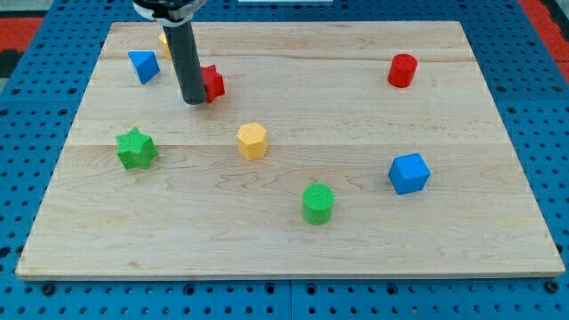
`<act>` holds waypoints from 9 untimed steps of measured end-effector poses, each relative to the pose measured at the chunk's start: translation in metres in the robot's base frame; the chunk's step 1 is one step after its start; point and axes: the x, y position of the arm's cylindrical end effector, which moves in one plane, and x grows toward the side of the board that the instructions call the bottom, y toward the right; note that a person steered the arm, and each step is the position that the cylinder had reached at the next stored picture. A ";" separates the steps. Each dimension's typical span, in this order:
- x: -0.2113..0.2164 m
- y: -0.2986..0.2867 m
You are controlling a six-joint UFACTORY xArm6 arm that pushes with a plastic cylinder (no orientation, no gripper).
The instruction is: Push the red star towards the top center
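The red star (213,83) lies in the upper left part of the wooden board (293,231), partly hidden by my rod. My tip (194,100) rests on the board right against the star's left side, slightly toward the view's bottom. The top center of the board is to the star's right and a little toward the view's top.
A blue block (143,66) and a yellow block (164,42), mostly hidden by the rod, lie left of the star. A yellow hexagon (252,140), green star (136,148), green cylinder (318,204), blue cube (409,173) and red cylinder (402,70) are spread around.
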 end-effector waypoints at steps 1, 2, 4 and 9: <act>-0.023 0.028; -0.045 0.065; -0.051 -0.009; -0.084 0.080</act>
